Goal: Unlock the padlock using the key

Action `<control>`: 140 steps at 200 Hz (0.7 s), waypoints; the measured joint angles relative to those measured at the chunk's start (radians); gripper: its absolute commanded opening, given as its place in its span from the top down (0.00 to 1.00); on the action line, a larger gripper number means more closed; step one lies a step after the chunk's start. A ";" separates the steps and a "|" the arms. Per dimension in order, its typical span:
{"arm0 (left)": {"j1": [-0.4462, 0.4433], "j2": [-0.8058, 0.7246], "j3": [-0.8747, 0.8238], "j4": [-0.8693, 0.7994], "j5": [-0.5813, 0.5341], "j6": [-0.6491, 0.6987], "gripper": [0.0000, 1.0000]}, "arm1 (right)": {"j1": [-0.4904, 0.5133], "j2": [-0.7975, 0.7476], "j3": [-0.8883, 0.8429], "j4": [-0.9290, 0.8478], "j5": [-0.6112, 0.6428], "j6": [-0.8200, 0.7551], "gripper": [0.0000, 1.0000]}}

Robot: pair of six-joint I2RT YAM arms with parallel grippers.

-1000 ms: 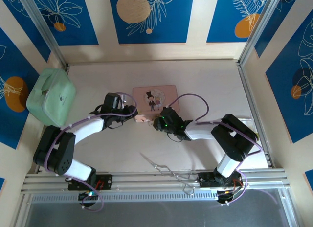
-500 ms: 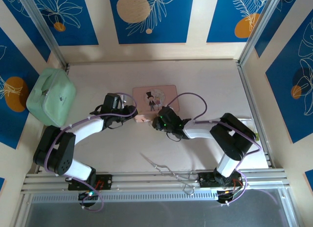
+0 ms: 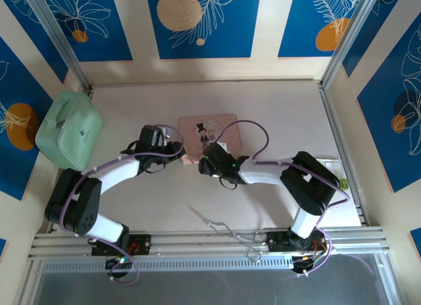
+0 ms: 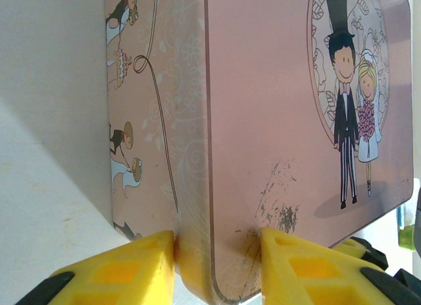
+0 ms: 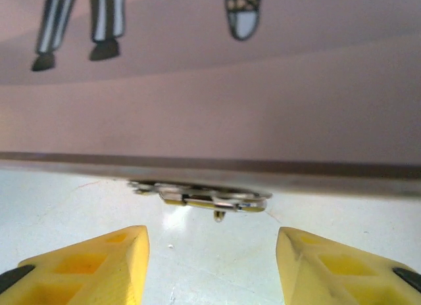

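Straight ahead of the right claw [image 5: 210,252], roughly centred on the gap between its yellow fingers [image 5: 99,259] and a little beyond their tips, I see the padlock [image 5: 200,198]. From this low angle it is a thin silvery sliver sticking out from the front of the pink tin [image 5: 210,88], just under the lid's edge. It is too blurred for me to make out its parts. That claw is spread wide with nothing between its fingers, and they are clear of both the padlock and the tin. The tin's lid runs across the whole width in front of it, and pale counter [image 3: 276,114] lies beneath. Off to that claw's left, the left claw [image 4: 217,252] is pinching the tin's near corner. One of its fingers is pressed to the side wall and the other to the lid with the bride and groom printed on it. Well out to the left claw's own left, a mint green case [image 3: 69,129] sits at the counter's edge. Behind the right claw, back near the arm bases, a thin wire tool [image 3: 220,225] lies on the counter.
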 measured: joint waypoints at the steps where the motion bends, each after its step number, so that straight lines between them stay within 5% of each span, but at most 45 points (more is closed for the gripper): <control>1: 0.000 0.000 0.000 0.000 0.000 0.000 0.65 | 0.000 0.000 0.000 -0.001 0.000 -0.001 0.45; 140: 0.006 -0.002 0.002 -0.008 0.008 0.000 0.65 | 0.018 0.087 0.118 -0.084 0.049 -0.210 0.46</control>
